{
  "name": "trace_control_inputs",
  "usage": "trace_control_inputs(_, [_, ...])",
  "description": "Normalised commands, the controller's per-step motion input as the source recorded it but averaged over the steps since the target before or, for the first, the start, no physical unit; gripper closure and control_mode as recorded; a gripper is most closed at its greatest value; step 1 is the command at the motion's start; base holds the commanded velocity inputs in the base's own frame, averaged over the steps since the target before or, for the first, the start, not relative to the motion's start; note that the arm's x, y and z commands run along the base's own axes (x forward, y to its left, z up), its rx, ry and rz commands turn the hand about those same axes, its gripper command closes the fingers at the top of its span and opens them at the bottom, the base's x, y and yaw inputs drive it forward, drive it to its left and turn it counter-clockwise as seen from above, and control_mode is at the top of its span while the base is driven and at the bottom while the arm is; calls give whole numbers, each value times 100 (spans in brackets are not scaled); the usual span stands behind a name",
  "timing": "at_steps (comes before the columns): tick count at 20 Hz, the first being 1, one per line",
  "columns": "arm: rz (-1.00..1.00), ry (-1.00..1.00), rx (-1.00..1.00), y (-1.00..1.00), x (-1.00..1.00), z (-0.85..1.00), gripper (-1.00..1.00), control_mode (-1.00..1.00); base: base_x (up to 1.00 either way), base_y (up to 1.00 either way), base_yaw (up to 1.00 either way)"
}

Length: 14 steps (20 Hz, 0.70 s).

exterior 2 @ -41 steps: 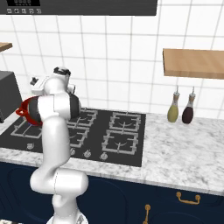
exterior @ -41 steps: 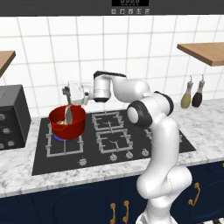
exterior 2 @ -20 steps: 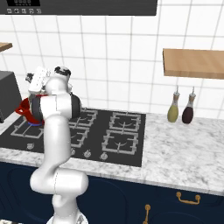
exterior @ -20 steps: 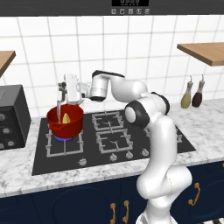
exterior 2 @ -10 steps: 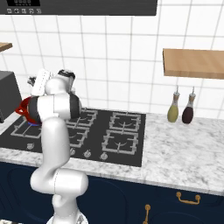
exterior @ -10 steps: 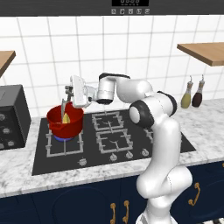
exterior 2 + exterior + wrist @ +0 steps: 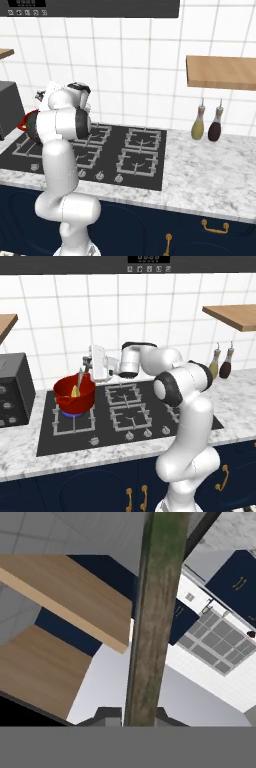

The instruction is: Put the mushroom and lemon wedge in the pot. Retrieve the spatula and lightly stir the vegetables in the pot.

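Observation:
The glossy red pot (image 7: 74, 397) stands on the hob's back left burner, and my arm covers most of the pot (image 7: 26, 125) in the right base view. Inside it the yellow lemon wedge (image 7: 75, 391) shows. The mushroom is hidden. My gripper (image 7: 88, 363) hovers over the pot's right rim, shut on the spatula (image 7: 80, 377), whose thin handle slants down into the pot with the blade hidden inside. In the hand view the spatula handle (image 7: 155, 612) runs up the middle between my fingertips (image 7: 108, 714), gripper (image 7: 140, 717).
The black hob (image 7: 150, 421) lies in a marble counter. A dark appliance (image 7: 14, 388) stands left of the pot. Two bottles (image 7: 220, 362) stand at the back right under a wooden shelf (image 7: 235, 316). White tiled wall behind.
My hand with the spatula swung left over the pot, then back to the right and slightly lower, dragging the handle across the pot. The pot shifted slightly left.

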Motion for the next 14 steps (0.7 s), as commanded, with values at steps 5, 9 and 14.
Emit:
trace_control_inputs(5, [-2, 0, 0, 0, -13, 4, 100, -100, 0, 0, 0])
trace_control_inputs(9, [0, -5, 3, 8, 0, 22, 100, -100, 0, 0, 0])
trace_control_inputs(14, [0, -2, 1, 17, 0, -4, 100, -100, 0, 0, 0])
